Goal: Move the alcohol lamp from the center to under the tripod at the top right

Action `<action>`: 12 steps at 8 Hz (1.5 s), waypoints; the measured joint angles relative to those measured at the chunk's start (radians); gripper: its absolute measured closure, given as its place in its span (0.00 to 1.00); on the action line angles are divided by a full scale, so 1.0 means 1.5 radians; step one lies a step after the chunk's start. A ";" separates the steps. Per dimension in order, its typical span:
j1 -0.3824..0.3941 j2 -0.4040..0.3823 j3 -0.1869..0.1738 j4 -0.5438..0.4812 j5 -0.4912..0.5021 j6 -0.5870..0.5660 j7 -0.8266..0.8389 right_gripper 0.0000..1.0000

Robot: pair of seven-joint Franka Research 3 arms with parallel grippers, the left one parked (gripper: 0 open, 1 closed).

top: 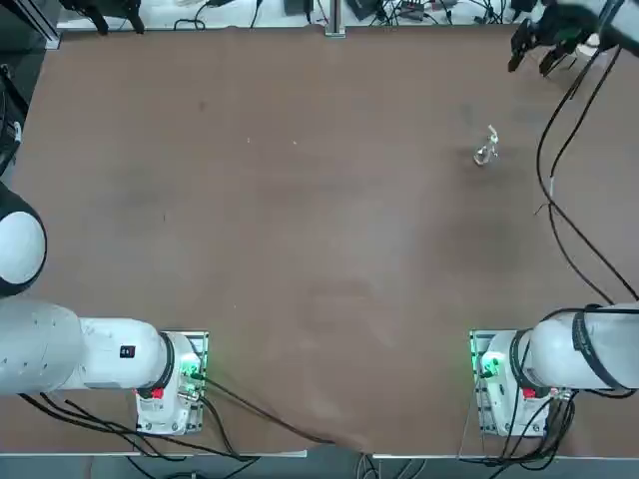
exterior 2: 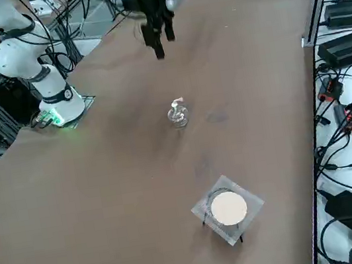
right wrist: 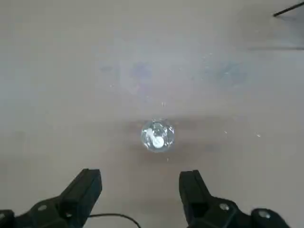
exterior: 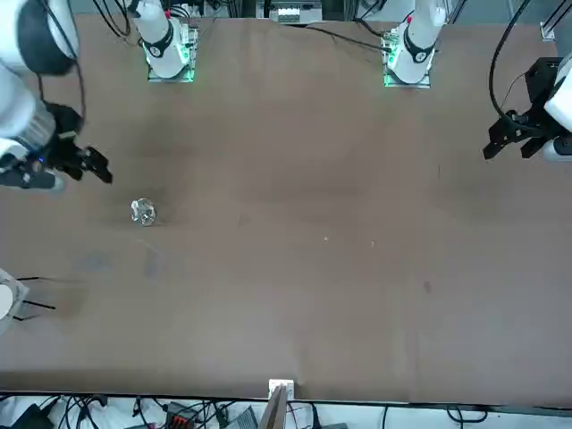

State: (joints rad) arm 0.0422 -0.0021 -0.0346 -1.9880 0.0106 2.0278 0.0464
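Item inspected: the alcohol lamp (exterior 2: 177, 114), a small clear glass piece with a rounded body and a pale neck. It stands upright on the bare brown worktop (exterior 2: 104, 183), in the right half of the surface as the overhead camera shows it (top: 485, 152). Nothing touches it. In the wrist view the lamp (right wrist: 157, 135) is seen from directly above, with its pale top at the middle of the glass body.

The right gripper (exterior 2: 160, 40) hangs in the air above the worktop, pointing downward, on the arm-base side of the lamp and clear of it. Its two dark fingers (right wrist: 81, 190) stand wide apart and hold nothing. The wrist view shows the lamp ahead of the fingertips, roughly in line with the gap between them, not yet between them. From the camera across the table, the right gripper (exterior: 85, 165) sits near the lamp (exterior: 143, 213), with open surface showing between the two.

The tripod (exterior 2: 227, 208) stands on the same worktop, well apart from the lamp, nearer the side camera. Its round pale disc rests on a square mesh plate on thin dark legs. Only the tripod's edge (exterior: 7, 299) shows in the front view. The space beneath the disc cannot be seen from these angles.

Cables trail from the right arm base (top: 509, 384).
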 joint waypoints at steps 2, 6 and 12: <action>-0.001 0.027 -0.001 -0.071 0.000 0.115 -0.041 0.00; -0.002 0.081 -0.001 -0.124 0.000 0.219 -0.047 0.01; -0.002 0.140 -0.001 -0.133 0.000 0.246 -0.048 0.07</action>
State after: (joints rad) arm 0.0390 0.2072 -0.0362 -2.1876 0.0106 2.3973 -0.0260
